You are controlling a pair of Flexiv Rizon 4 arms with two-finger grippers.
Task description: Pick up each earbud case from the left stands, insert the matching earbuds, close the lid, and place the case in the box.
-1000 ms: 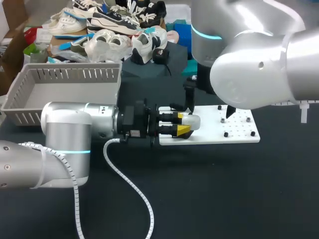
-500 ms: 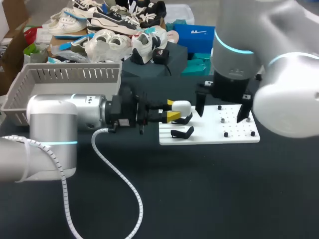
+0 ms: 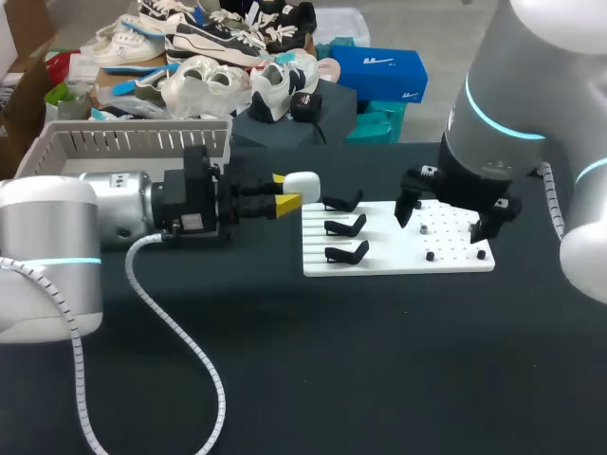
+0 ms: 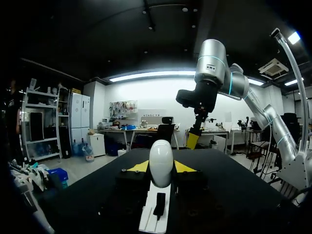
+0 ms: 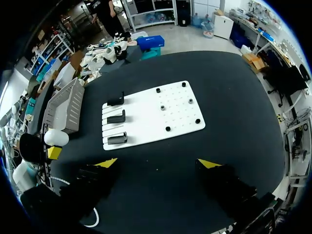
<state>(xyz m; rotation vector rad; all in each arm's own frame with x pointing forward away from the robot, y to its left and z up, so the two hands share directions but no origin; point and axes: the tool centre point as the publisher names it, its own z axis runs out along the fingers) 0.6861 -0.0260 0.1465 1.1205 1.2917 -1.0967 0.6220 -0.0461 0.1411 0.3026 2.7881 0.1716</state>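
Robotics lab, left arm point(image 3: 57, 237) and right arm point(image 3: 531, 85) over black table point(image 3: 379, 360)

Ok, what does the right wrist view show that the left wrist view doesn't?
Only the right wrist view: the whole white board with all three empty black stands, plus the grey basket. Only the left wrist view: the right arm standing above the table, seen from the side. Both: the white earbud case held in the left gripper, and the black table.

No print is readable on the earbud case point(image 3: 302, 181) or stand board point(image 3: 455, 262)
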